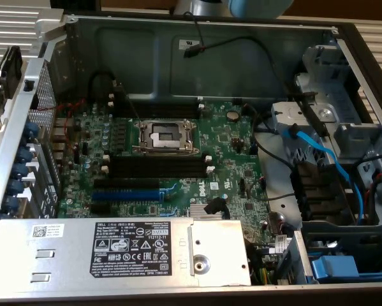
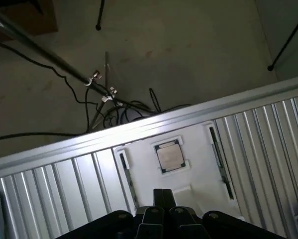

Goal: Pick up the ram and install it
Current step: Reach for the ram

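Note:
In the wrist view my gripper (image 2: 162, 193) is shut with nothing in it, its dark fingers pressed together. It hangs over a white tray (image 2: 196, 144) on a ribbed metal surface. Two thin dark sticks stand on edge in the tray; they look like ram, one (image 2: 219, 154) on one side and a shorter-looking one (image 2: 123, 162) on the other. A square processor chip (image 2: 168, 155) lies between them. The exterior view has the open computer case with the green motherboard (image 1: 229, 150) and its empty black memory slots (image 1: 155, 167) with white end clips.
A silver processor socket (image 1: 164, 135) sits between the two banks of slots and a blue expansion slot (image 1: 124, 191) below them. The grey power supply (image 1: 127, 252) fills the case front. Blue cables (image 1: 318, 153) and drive bays crowd the exterior view's right. Part of the arm (image 1: 254, 6) shows above the case's back wall.

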`<state>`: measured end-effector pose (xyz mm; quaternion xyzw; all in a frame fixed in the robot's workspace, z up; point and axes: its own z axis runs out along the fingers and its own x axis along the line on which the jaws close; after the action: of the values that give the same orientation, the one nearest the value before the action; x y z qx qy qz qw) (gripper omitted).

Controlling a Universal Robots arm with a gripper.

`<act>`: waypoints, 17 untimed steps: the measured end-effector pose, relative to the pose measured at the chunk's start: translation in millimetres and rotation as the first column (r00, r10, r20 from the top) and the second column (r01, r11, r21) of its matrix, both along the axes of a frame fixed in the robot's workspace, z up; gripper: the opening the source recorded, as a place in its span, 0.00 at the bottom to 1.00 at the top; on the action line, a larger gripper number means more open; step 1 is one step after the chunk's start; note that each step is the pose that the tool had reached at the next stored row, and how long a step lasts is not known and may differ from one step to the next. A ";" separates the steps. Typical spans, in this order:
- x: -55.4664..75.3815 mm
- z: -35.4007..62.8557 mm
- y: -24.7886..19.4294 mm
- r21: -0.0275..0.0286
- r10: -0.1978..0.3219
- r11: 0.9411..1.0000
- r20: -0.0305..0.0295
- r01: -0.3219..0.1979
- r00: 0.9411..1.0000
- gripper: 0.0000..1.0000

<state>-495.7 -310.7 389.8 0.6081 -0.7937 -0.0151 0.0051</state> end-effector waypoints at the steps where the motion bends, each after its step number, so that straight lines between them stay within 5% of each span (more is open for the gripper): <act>1: 0.0 0.0 0.0 0.000 0.019 1.000 0.000 -0.019 1.000 0.10; 8: 0.0 0.0 0.0 0.000 0.147 0.989 0.000 -0.147 0.989 0.10; 17: 0.0 0.0 0.0 0.000 0.293 0.956 0.000 -0.293 0.956 0.10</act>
<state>-495.7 -310.7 389.7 0.7191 -0.6947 -0.0141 0.0073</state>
